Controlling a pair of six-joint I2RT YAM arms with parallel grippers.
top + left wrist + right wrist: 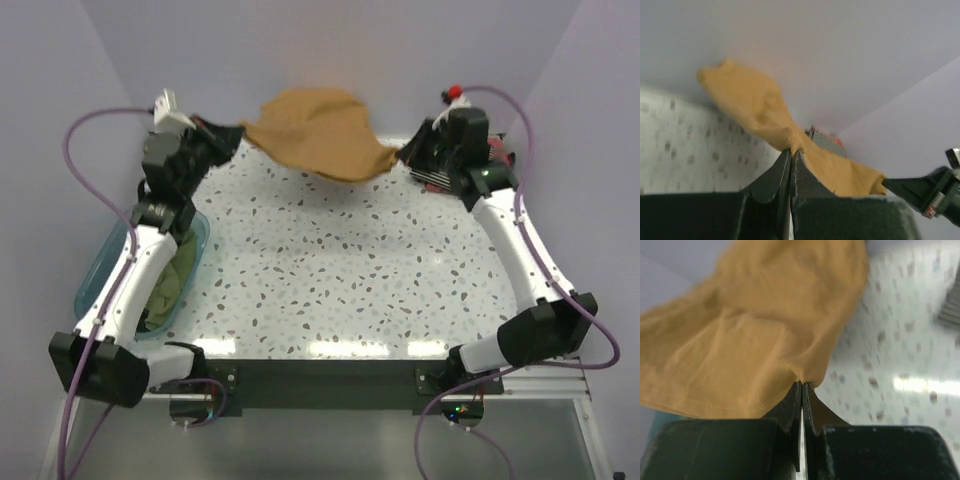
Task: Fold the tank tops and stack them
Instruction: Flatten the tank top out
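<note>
1. The left fingers [788, 160] are clamping one end of the tan top [315, 135], and the right fingers [799, 392] are clamping the other.
2. It is hanging stretched between them above the bench [330, 270], at upper centre of the top view.
3. Its long axis is running left to right, dipping slightly rightward.

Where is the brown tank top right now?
In the top view, the brown tank top hangs over the far middle of the table, stretched between the left fingers and the right fingers, which pinch its two ends.

The tan tank top [740, 340] is soft matt knit cloth, the speckled table [330, 290] glossy, the jaws perhaps matt plastic.
</note>
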